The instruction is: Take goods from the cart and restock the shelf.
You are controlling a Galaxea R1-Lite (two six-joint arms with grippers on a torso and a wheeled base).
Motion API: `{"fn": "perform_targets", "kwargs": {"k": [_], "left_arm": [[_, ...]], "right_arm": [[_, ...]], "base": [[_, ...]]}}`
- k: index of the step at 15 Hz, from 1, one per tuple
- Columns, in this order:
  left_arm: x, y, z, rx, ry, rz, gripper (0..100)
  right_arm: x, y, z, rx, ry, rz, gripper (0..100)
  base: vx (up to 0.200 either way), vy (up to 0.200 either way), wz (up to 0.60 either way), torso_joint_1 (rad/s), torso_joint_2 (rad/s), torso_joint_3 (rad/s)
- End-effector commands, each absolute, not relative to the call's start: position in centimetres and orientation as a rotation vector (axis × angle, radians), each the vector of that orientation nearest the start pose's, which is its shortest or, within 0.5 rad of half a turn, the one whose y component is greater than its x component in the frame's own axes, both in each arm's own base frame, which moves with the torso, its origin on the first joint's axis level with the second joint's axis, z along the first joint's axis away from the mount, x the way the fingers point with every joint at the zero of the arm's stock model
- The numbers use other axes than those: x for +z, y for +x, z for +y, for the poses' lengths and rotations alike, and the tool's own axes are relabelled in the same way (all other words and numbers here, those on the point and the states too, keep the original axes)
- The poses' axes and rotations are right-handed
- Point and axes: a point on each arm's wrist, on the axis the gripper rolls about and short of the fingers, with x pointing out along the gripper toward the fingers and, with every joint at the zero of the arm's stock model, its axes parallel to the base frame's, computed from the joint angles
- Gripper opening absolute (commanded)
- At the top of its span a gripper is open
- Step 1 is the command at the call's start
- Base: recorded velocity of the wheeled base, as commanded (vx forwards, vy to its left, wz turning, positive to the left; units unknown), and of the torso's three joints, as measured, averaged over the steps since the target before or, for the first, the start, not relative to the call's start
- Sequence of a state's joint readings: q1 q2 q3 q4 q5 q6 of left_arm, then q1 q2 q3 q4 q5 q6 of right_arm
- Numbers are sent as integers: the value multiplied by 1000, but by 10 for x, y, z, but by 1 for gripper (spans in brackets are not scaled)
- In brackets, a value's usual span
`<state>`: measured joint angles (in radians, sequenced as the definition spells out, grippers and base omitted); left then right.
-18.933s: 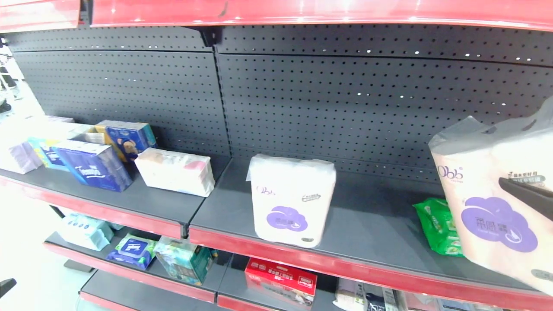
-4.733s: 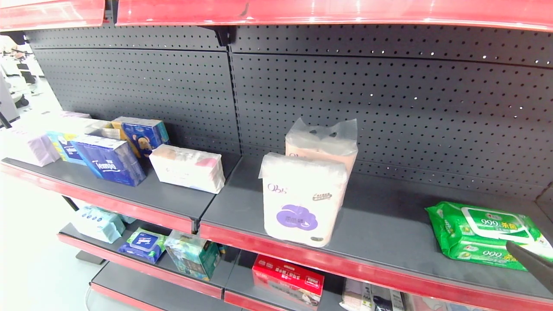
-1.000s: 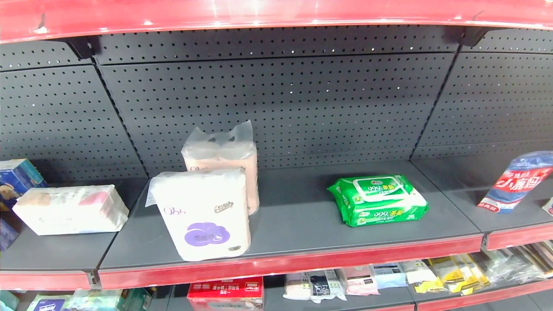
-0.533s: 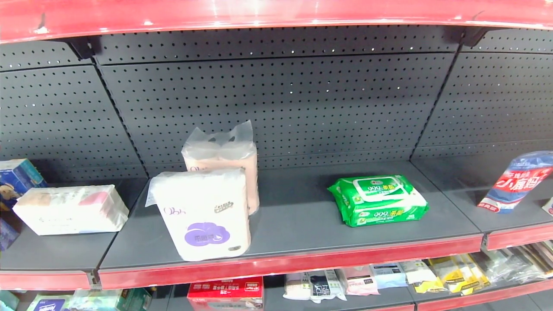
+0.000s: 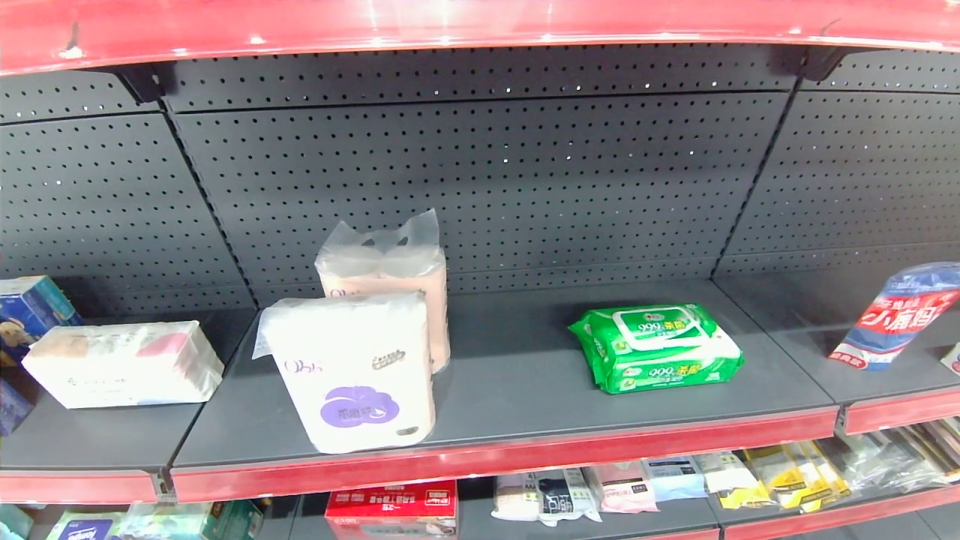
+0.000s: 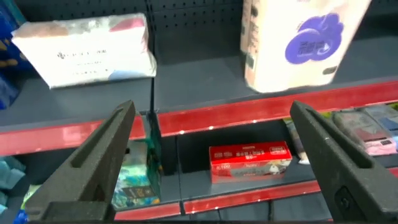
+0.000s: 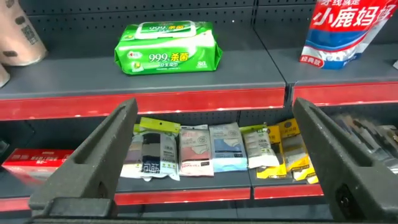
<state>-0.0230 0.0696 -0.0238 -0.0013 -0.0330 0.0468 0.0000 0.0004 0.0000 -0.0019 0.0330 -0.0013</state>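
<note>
On the dark shelf board (image 5: pixel 525 382) stand two packs of toilet rolls: a white one with a purple mark (image 5: pixel 352 371) at the front edge and a pinkish one (image 5: pixel 390 281) right behind it. A green wipes pack (image 5: pixel 658 346) lies flat to their right. My left gripper (image 6: pixel 214 165) is open and empty, in front of the red shelf edge, below the white pack (image 6: pixel 298 40). My right gripper (image 7: pixel 214 155) is open and empty too, facing the shelf edge beneath the green wipes pack (image 7: pixel 168 48).
A white tissue pack (image 5: pixel 124 364) and blue boxes (image 5: pixel 30 307) sit on the shelf to the left; a blue and red bag (image 5: pixel 896 315) leans at the right. The lower shelf holds a red box (image 5: pixel 390 510) and several flat packets (image 5: pixel 637 487). A red shelf edge (image 5: pixel 480 22) overhangs above.
Nothing on the shelf has moved in the last second. Earlier the head camera swung to the right, and the pinkish roll pack seen held at the right now stands behind the white one.
</note>
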Motion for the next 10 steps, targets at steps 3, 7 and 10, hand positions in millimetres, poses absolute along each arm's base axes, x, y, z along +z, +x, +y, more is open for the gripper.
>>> {"fn": "perform_targets", "kwargs": {"k": [3, 7, 10], "left_arm": [[213, 33, -2, -56, -107, 98, 100], [186, 127, 17, 162, -29, 456, 100], [161, 173, 22, 149, -26, 558, 100]], "right_arm": [[76, -23, 1, 34, -2, -2, 100], [76, -23, 1, 34, -2, -2, 100], [76, -23, 1, 34, -2, -3, 100]], "base": [[0, 0, 0, 0, 0, 0], [0, 0, 0, 0, 0, 0], [0, 0, 0, 0, 0, 0]]}}
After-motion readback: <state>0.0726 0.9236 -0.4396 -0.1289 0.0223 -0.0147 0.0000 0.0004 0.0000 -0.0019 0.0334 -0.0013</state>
